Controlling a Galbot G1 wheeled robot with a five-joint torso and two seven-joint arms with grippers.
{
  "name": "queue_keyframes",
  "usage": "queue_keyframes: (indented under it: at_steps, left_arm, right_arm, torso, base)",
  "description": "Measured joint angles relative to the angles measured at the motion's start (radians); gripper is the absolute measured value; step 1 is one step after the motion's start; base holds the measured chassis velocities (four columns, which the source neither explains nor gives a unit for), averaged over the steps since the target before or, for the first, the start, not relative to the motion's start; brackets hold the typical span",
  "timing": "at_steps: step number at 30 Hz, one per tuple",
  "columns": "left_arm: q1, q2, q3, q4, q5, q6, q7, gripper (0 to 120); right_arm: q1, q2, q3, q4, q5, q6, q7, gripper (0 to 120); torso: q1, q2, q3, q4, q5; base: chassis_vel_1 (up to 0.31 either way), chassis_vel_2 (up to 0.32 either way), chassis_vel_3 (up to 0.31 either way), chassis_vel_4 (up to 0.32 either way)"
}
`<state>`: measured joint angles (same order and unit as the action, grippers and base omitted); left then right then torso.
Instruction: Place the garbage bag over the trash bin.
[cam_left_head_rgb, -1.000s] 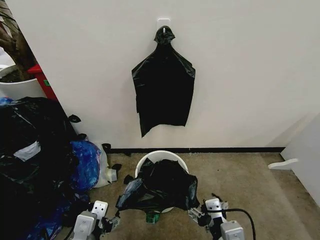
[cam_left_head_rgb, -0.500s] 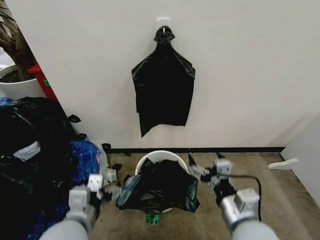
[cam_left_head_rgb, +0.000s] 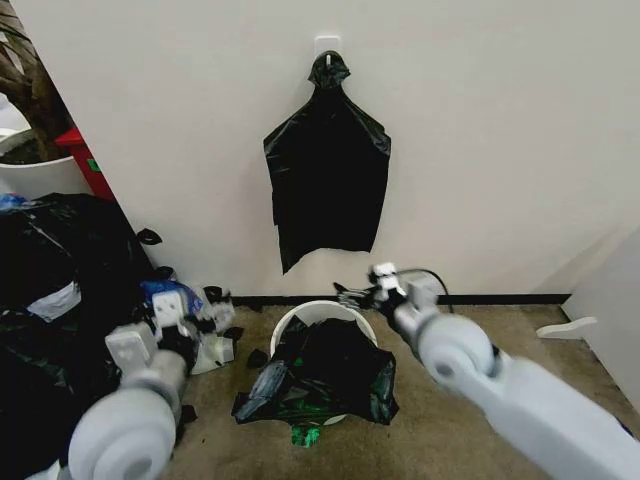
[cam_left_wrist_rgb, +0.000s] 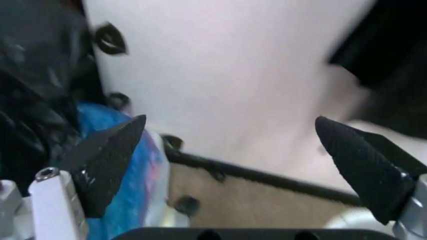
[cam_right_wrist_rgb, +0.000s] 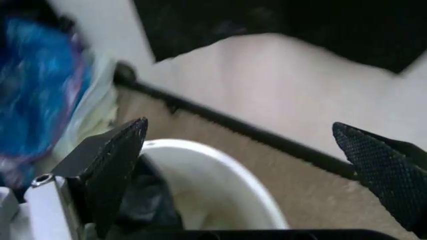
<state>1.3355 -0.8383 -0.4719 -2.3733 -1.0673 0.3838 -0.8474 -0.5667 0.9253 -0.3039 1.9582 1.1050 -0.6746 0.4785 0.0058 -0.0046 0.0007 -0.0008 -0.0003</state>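
Garbage bag (cam_left_head_rgb: 322, 378) draped over near side of trash bin (cam_left_head_rgb: 322, 312), far rim bare. My left end effector (cam_left_head_rgb: 192, 318) and right end effector (cam_left_head_rgb: 362, 290) both spread wide, empty, raised beside bin. Step: spreading unfinished. Next needs regrasp of bag edge, stretch over far rim.

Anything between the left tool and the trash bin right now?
Head view: left tool, open, sits apart from the trash bin; between them lie bare carpet and small black scraps. Garbage bag drapes the bin's near side.
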Motion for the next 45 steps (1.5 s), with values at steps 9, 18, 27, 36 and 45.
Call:
queue_keyframes:
  at_steps: [9,18,27,36,45]
  left_arm:
    - [-0.002,-0.005,-0.073,0.072,-0.039,0.001,0.003,100]
    - [-0.004,-0.030,-0.045,0.080,-0.030,0.001,0.004,100]
    - [-0.006,-0.036,-0.065,0.091,-0.030,-0.009,0.004,100]
    - [0.009,-0.047,-0.098,0.109,-0.035,-0.017,0.005,100]
    - [0.023,-0.056,-0.096,0.111,-0.030,-0.023,0.005,100]
  right_arm:
    - [0.091,0.088,-0.116,-0.132,-0.022,-0.067,-0.028,98]
    - [0.081,0.098,-0.125,-0.202,-0.076,-0.065,-0.059,76]
    - [0.024,0.113,-0.116,-0.220,-0.122,-0.057,-0.052,43]
    - [-0.035,0.129,-0.091,-0.183,-0.062,0.023,0.111,10]
    - [-0.131,0.108,-0.015,-0.086,-0.006,0.126,0.282,0]
  torso:
    - [0.000,0.000,0.000,0.0001,0.0002]
    - [0.000,0.000,0.000,0.0000,0.0005]
    - [0.000,0.000,0.000,0.0001,0.0006]
    - [0.000,0.000,0.000,0.0002,0.0004]
    - [0.000,0.000,0.000,-0.0001,0.0006]
  base:
    - [0.000,0.000,0.000,0.000]
    - [0.000,0.000,0.000,0.000]
    - [0.000,0.000,0.000,0.000]
    - [0.000,0.000,0.000,0.000]
    - [0.000,0.000,0.000,0.000]
